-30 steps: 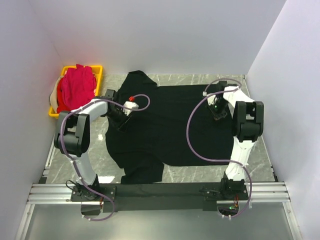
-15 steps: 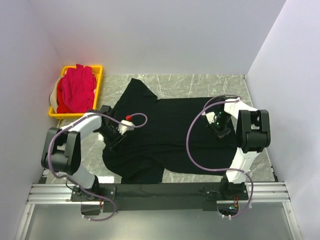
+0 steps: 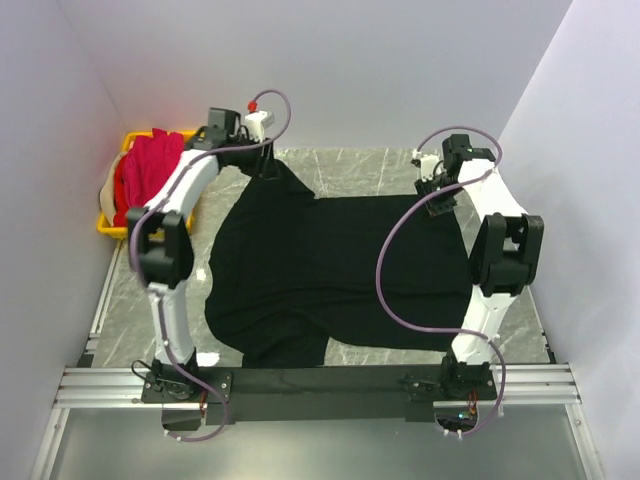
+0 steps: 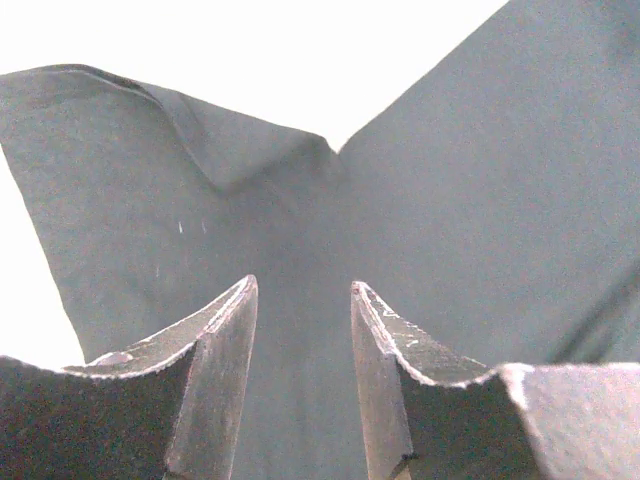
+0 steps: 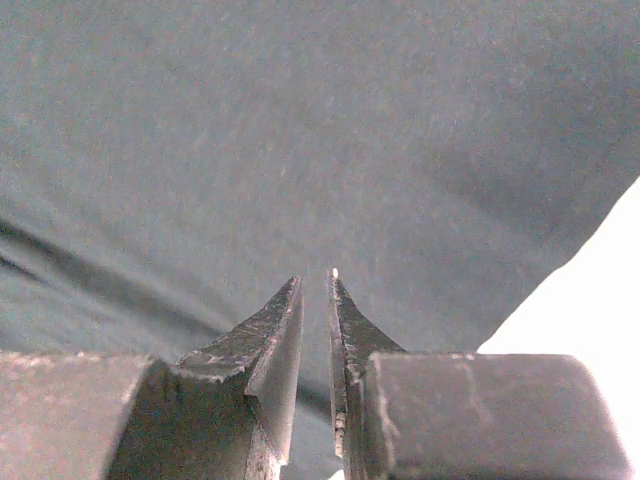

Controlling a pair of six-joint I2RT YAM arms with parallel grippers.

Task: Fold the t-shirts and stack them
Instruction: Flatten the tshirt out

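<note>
A large black t-shirt (image 3: 340,260) lies spread on the marble table, one sleeve pointing to the far left. My left gripper (image 3: 268,165) hovers over that sleeve with its jaws open. In the left wrist view (image 4: 302,285) the black cloth (image 4: 450,200) shows through the gap, with nothing pinched. My right gripper (image 3: 437,203) is at the shirt's far right corner. In the right wrist view (image 5: 315,275) its jaws are almost together over flat black cloth (image 5: 300,120). Magenta-pink shirts (image 3: 150,175) lie heaped in the crate.
The yellow crate (image 3: 106,226) stands at the far left against the wall. White walls close in the table on the left, back and right. A metal rail (image 3: 320,385) with the arm bases runs along the near edge.
The black shirt was dragged toward the near edge, then stayed put. Both arms have since swung away to its far edge, the left to the sleeve, the right to the far right corner.
</note>
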